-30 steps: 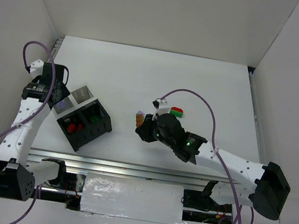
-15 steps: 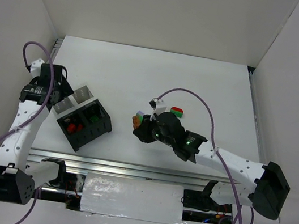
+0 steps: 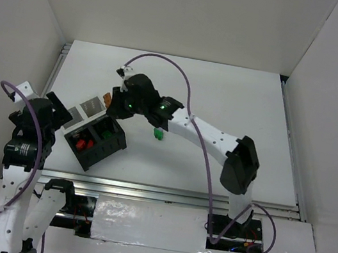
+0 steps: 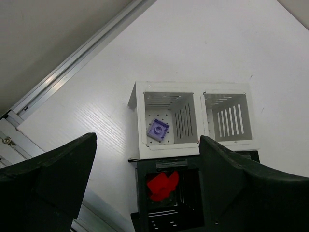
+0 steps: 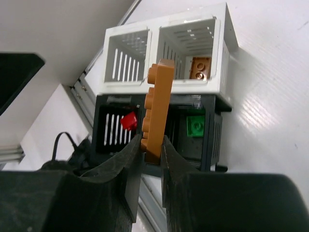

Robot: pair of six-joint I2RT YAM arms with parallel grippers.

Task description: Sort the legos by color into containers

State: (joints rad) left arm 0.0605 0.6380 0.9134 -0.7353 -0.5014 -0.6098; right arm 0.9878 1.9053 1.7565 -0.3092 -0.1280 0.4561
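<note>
Boxed: red brick (image 5: 128, 120), green brick (image 5: 194, 126), lilac brick (image 4: 158, 129).
Loose: green lego (image 3: 158, 134).
Right claw (image 5: 152, 145): gripped orange brick (image 5: 157, 108).
Left claw (image 4: 147, 145): gaped empty.

Left tool (image 4: 147, 141): two dark fingers (image 4: 53, 179) fill the bottom corners, spread wide apart, hanging above the boxes.
White compartments (image 4: 166, 87): two square cells with slotted walls stand side by side on the tabletop (image 4: 217, 43), touching, seen from above.
Lilac brick (image 4: 158, 129): lies flat on the perforated floor of the left white cell, hollow side up, turned at an angle to the walls.
Black compartment (image 4: 166, 215): butts against the near edge of the left white cell, partly framed by the fingers.
Red bricks (image 4: 161, 183): lie inside the black compartment. Their number cannot be told.
Rail (image 4: 79, 60): a metal strip runs diagonally along the tabletop's edge at upper left.
</note>
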